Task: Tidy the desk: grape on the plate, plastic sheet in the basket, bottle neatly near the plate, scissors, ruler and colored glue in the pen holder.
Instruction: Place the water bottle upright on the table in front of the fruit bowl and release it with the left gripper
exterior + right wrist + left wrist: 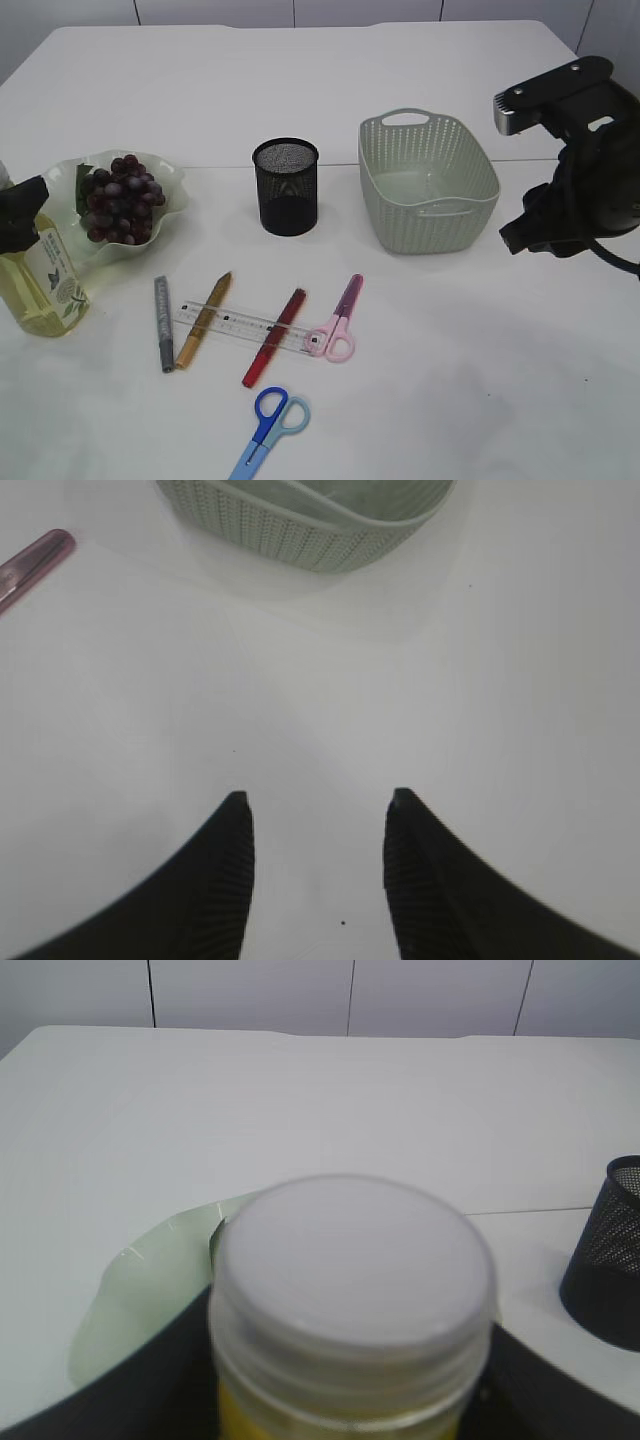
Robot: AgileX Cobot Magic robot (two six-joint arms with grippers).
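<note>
We see a white bench (480,400), matte, rounded far corners, a thin seam running across its middle. Behind it a pale grey wall (300,10) split by dark vertical panel joints. Light is soft, even, shadows faint.

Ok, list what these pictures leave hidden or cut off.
- Left gripper: exterior view's left edge crops it; in the left wrist view the bottle covers its grip.
- Blue scissors: blades cut off by the exterior view's bottom edge.
- Basket: plastic sheet inside not discernible.
</note>
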